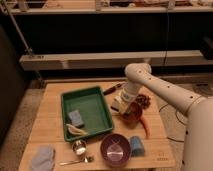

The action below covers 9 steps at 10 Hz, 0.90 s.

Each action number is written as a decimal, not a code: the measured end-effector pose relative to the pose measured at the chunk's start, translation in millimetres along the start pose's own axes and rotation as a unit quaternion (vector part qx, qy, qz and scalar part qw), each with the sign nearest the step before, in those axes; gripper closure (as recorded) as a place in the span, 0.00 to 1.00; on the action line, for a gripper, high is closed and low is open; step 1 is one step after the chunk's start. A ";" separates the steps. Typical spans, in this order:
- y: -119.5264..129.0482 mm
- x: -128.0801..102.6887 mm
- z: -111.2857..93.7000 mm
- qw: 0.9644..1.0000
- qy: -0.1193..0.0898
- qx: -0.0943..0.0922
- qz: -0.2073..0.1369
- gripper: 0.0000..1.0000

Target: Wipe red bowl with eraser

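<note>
The small red bowl (133,113) sits on the wooden table (50,115), right of the green tray. My gripper (121,104) hangs from the white arm (160,90) right above the bowl's left rim and partly hides it. A pale block, likely the eraser (119,103), shows at the gripper's tip, down at the bowl's edge. A long thin red chilli-like item (145,127) lies just right of the bowl.
A green tray (90,112) holds a blue-grey sponge (76,117) and a pale item (76,130). A purple bowl (115,149), blue cup (136,145), small metal cup (79,147), spoon (75,161) and grey cloth (42,158) lie along the front. A dark clump (145,100) sits behind the red bowl.
</note>
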<state>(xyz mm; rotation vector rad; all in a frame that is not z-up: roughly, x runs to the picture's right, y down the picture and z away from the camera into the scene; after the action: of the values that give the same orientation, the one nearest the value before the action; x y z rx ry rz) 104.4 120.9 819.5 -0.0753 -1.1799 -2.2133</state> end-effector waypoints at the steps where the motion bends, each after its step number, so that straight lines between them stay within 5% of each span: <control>1: -4.4 -3.0 3.0 1.000 -0.002 0.002 -0.003 0.80; 5: -10.9 -32.0 11.9 1.000 -0.008 0.010 0.005 0.80; 9: -4.7 -64.1 3.0 0.999 0.013 0.007 0.029 0.80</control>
<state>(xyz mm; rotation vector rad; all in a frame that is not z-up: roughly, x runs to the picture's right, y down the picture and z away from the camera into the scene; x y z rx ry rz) 152.7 156.8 797.0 -0.0736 -1.1660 -2.1491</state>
